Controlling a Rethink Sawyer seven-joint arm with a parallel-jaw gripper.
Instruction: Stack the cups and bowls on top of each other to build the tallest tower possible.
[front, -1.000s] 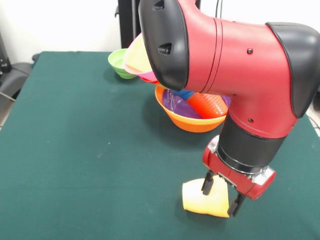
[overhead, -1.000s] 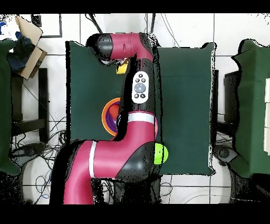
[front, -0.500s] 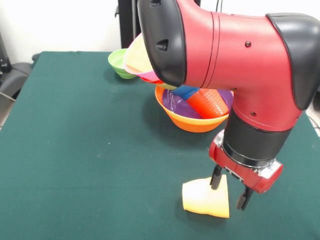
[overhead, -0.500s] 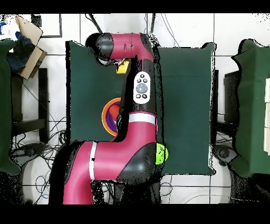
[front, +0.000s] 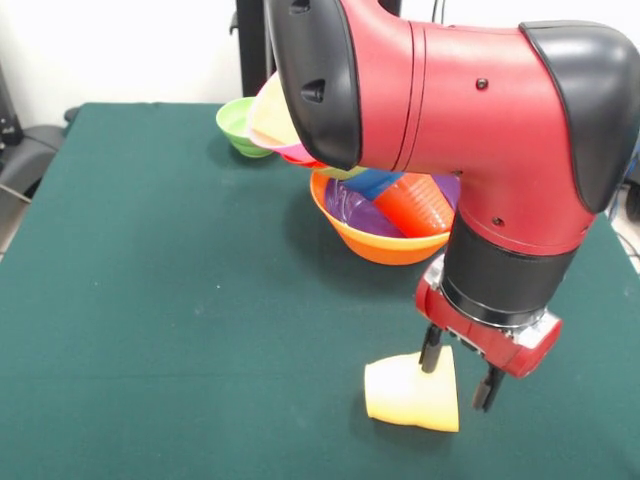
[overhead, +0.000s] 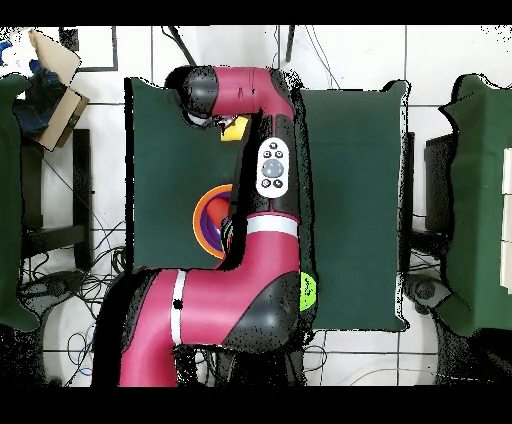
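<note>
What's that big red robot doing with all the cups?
The red and black robot arm's gripper hangs open over a yellow plastic cup lying on its side on the green table. One finger is beside the cup's wide end. Behind it, a large orange bowl holds other bowls and a cup.

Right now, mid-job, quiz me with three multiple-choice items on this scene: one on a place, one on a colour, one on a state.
1. Where does the yellow cup lie?
A. inside the orange bowl
B. on the table cloth, under the gripper
C. atop the green bowl

2. What colour is the large bowl holding the purple bowl?
A. orange
B. blue
C. white

3. How is the gripper?
A. shut on the cup
B. open, one finger by the cup
C. out of view

Answers: B, the cup lies on its side on the cloth; A, its rim is orange; B, the fingers stand apart.
</note>
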